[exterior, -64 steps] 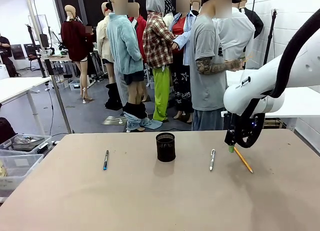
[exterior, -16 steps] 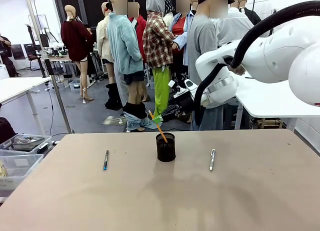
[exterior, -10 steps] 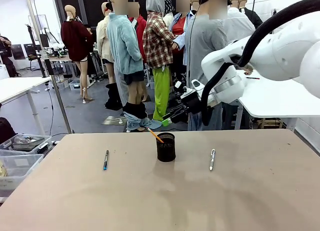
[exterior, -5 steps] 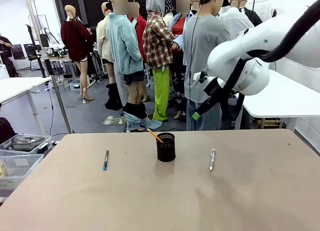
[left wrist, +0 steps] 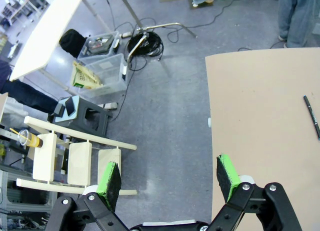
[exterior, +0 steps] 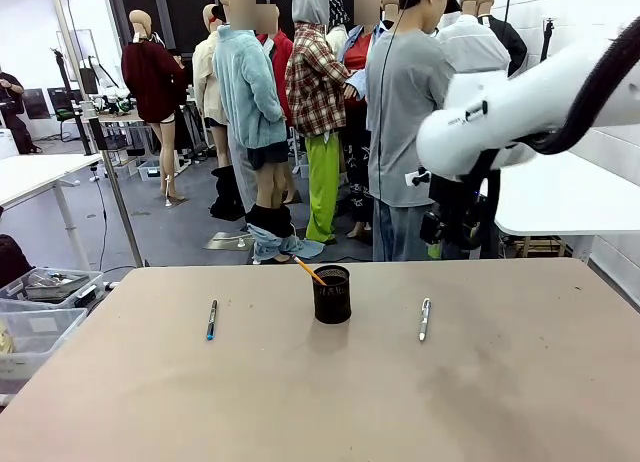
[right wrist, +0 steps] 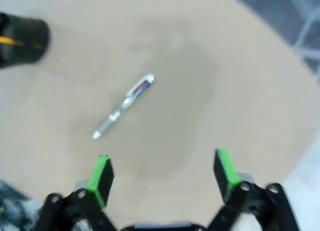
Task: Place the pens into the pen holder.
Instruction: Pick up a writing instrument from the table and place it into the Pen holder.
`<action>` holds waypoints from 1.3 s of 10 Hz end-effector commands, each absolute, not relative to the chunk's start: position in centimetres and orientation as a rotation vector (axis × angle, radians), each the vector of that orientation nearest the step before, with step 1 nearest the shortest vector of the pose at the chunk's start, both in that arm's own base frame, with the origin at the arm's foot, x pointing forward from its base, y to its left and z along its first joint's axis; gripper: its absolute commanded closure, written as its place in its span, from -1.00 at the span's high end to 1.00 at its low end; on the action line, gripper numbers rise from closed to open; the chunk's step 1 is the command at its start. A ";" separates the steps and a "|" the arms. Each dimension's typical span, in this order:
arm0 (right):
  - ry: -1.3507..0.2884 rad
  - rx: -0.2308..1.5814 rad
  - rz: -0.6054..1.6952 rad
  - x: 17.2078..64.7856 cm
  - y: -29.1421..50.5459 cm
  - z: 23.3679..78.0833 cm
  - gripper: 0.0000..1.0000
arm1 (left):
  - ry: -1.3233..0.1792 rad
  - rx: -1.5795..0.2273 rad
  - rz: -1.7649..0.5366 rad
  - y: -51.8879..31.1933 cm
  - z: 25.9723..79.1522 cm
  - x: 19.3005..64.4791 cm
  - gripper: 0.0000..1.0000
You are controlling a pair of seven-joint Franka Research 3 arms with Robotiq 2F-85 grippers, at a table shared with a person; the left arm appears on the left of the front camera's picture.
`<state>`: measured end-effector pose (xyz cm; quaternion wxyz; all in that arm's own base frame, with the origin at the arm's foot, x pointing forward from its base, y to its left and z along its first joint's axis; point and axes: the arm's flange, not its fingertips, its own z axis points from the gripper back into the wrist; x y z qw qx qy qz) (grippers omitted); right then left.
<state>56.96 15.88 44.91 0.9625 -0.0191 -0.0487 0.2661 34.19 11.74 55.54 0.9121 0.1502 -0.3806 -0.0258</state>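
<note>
Silver-white pen lies at 3 o'clock of the pen holder, blue-ended pen at 9. Light, stiff, slick, I reckon: pinch mid-barrel. Right gripper and left gripper both gape, empty.

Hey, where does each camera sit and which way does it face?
Front view: robot's side, facing across the table at pen holder, silver pen, blue-ended pen; right arm upper right.
Left wrist view: high, facing down past the table edge to the floor; open left end effector.
Right wrist view: above the table, facing down at the silver pen; open right end effector.
Shared: front and right wrist both show the silver pen.
</note>
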 end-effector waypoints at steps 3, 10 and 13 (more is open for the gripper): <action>0.057 -0.048 0.406 60.7 20.4 43.0 0.98 | -0.782 0.323 -0.055 11.7 55.6 34.2 1.00; 0.005 -0.069 0.107 57.6 20.0 33.5 0.98 | -0.782 0.323 -0.055 11.7 55.6 34.2 1.00; 0.014 -0.043 0.079 57.0 19.7 32.3 0.98 | -0.782 0.323 -0.055 11.7 55.6 34.2 1.00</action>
